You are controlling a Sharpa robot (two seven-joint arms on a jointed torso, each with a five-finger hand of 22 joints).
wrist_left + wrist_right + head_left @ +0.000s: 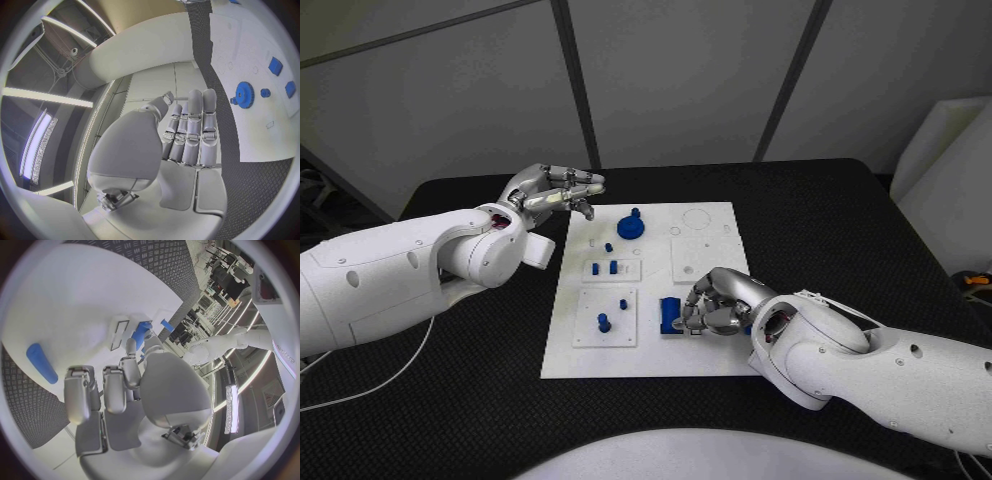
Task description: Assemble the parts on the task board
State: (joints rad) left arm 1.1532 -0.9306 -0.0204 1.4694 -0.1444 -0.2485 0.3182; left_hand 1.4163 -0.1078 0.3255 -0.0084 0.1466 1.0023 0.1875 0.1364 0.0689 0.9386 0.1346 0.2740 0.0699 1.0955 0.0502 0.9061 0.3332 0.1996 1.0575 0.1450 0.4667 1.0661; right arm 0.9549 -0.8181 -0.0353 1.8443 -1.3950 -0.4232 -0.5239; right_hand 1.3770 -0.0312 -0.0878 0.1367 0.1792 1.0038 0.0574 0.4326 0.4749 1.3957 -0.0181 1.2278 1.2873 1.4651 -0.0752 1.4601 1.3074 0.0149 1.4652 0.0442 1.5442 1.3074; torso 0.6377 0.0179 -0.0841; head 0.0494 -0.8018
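Blue pieces dot the white task board (pixel 711 345), and the right hand (pixel 714 303) is raised well above them, hovering over the board's near half. Its fingers curl inward toward a blue block (pixel 671 315) that sits lower than the fingertips, on the side toward the other arm. Is it pinching anything? I cannot tell: the head view shows the fingers bunched above that block, while the right wrist view shows them bent over the board with blue peeking out past them, but no clear grip. My read is that it is lining up on that block.

Over at the far corner, the left hand (pixel 554 191) hangs off the board's edge above the black table (pixel 473 390), fingers together and extended, holding nothing that I can see. That looks like a waiting pose, parked clear so the right hand has room.

Just past the left hand's fingertips sits the blue gear (pixel 632 226), teeth clear in the left wrist view (pixel 244 94). Small blue pegs (pixel 604 268) stand in their recesses between the two hands, and another peg (pixel 604 322) stands nearer the right hand.
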